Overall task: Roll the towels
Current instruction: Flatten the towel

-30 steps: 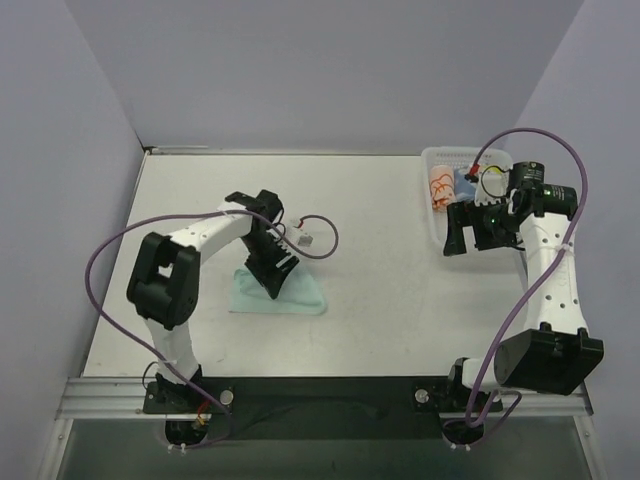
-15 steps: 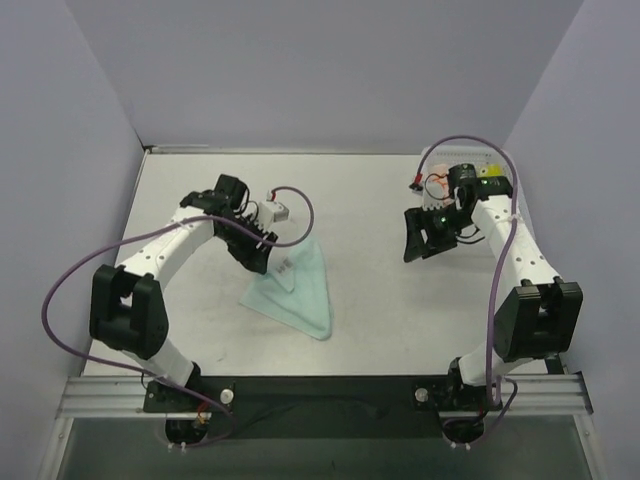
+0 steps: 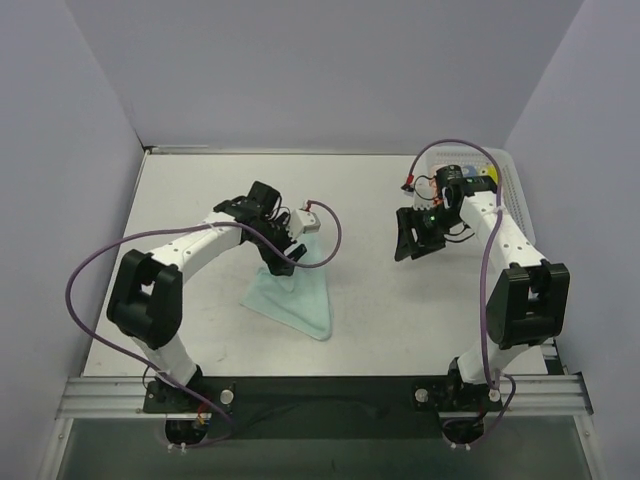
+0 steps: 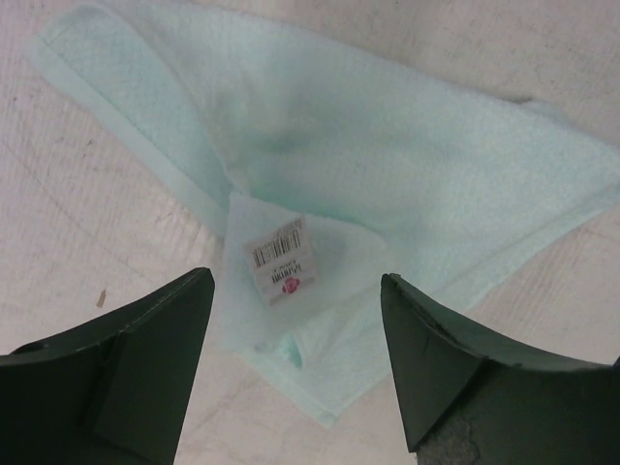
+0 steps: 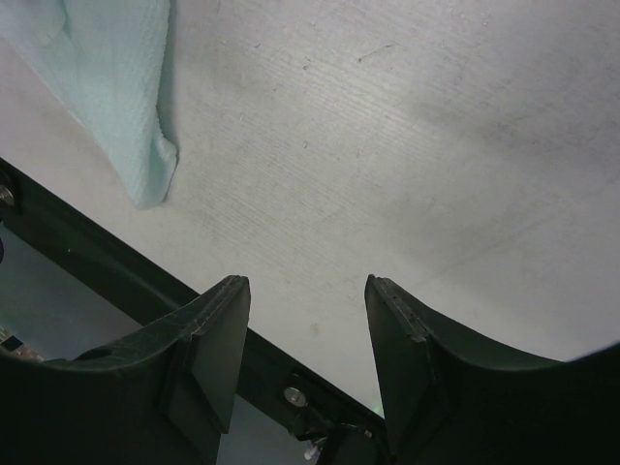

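Checker: mint towel (image 3: 293, 302), where?
Tagger: flat on table (image 3: 190, 200), left of centre; folded to a rough triangle, narrow end far, wide end near; 1 corner flap lies doubled over on top, white tag (image 4: 281, 264) face up on it.
Checker: edges?
Tagger: near right corner sits close to the black rail (image 5: 107, 257) along the table's near edge, not over it; banded hem runs down the cloth's left side in the left wrist view; bare tabletop shows on all sides of the cloth.
Checker: left gripper (image 4: 293, 281)?
Tagger: over the narrow far end, tag right under the gap; fingers wide apart, nothing between them; whether it touches the cloth, cannot tell.
Checker: right gripper (image 5: 302, 283)?
Tagger: mid-table, well apart from the towel; fingers parted with a plain gap, gripping nothing; bare table between the 2 grippers; its wrist view catches only 1 towel corner plus the rail.
Checker: rest?
Tagger: white basket (image 3: 513, 190) at the far right corner, partly behind the right arm; blue towel (image 3: 470, 173) and yellow towel (image 3: 490, 170) inside, mostly hidden.
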You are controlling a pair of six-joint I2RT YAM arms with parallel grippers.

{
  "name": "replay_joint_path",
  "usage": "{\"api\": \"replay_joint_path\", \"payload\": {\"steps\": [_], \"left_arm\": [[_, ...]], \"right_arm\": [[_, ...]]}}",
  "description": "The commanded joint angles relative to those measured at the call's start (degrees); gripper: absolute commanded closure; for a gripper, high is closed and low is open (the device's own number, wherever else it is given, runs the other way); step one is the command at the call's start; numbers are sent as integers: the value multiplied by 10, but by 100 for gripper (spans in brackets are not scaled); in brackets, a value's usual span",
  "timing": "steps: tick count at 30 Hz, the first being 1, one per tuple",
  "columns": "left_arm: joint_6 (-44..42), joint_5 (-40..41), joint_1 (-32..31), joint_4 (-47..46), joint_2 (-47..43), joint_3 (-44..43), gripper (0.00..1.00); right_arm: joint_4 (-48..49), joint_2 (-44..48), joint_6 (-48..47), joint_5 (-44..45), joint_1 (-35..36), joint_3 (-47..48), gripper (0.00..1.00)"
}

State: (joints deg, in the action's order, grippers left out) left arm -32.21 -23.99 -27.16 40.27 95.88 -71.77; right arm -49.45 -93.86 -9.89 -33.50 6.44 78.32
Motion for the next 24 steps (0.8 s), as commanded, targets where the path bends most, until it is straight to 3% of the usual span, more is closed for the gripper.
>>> {"api": "replay_joint_path", "payload": {"steps": [1, 3, 5, 10, 14, 20, 24], "left_arm": [[-17, 12, -11, -34, 36, -35, 20], [-34, 10, -20, -33, 47, -41, 25], [-46, 13, -26, -22, 47, -39, 45], [-42, 35, -33, 16, 59, -63, 70], [-38, 40, -33, 55, 61, -97, 100], [-5, 19, -21, 103, 22, -158, 100], [46, -25, -4, 140, -7, -284, 100]], "right_arm": [[-13, 10, 7, 1, 2, 8, 48], [-13, 13, 5, 6, 2, 4, 48], [-13, 18, 2, 10, 2, 2, 48], [-13, 19, 0, 11, 2, -5, 48], [-11, 14, -2, 6, 2, 2, 49], [-11, 14, -3, 7, 2, 22, 50], [-7, 23, -5, 4, 1, 30, 49]]}}
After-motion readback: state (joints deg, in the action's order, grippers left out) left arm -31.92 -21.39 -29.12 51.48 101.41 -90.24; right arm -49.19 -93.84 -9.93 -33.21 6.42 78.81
